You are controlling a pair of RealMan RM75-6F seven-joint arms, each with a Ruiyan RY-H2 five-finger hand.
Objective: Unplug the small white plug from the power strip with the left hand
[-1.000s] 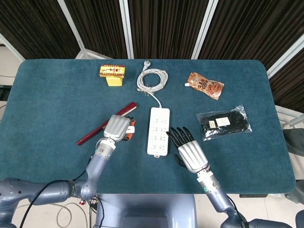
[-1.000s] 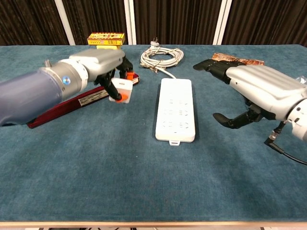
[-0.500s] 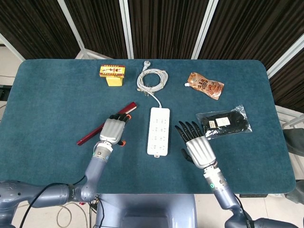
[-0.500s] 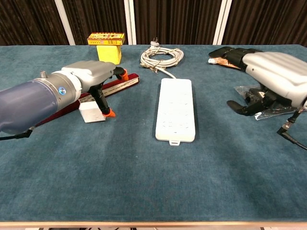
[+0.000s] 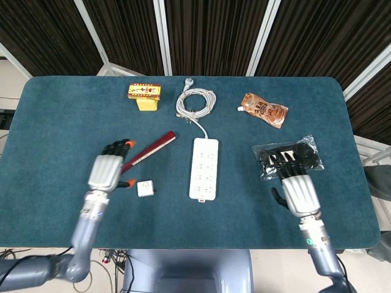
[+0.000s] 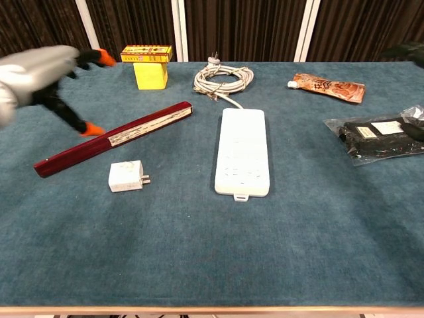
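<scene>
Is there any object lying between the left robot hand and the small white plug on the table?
Nothing visible does. The small white plug lies on bare cloth, off the power strip, to the right of the open left robot hand. The dark red bar lies farther back, beside the gap.

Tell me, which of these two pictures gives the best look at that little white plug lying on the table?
The chest view. There the small white plug lies close to the camera, left of the power strip, its metal prongs pointing towards the strip. The head view shows the plug only from above, as a small white square with little detail.
</scene>
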